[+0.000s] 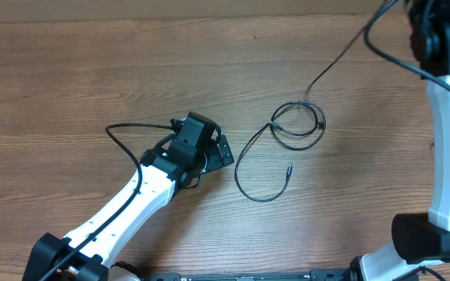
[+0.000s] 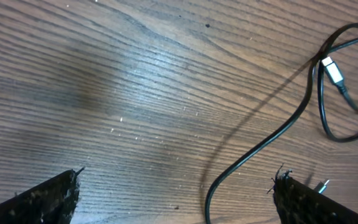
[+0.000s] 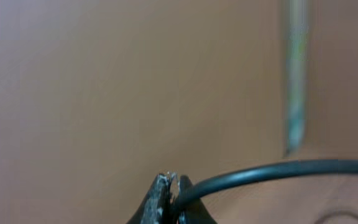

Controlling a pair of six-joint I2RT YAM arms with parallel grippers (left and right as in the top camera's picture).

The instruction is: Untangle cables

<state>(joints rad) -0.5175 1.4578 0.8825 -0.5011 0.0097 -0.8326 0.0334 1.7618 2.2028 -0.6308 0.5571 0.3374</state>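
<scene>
left end effector (image 2: pixel 178 186): spread wide, holding nothing, above desk (image 2: pixel 104 93) | right end effector (image 3: pixel 171 186): pinched tight on cable (image 3: pixel 272 169) | cables (image 1: pixel 297 129): looped on desk

Black cables (image 3: pixel 278 169), silver-white plug (image 2: pixel 333 70), streaky brown wood-grain table (image 1: pixel 53 70), white-and-black arms (image 1: pixel 131 204).
</scene>
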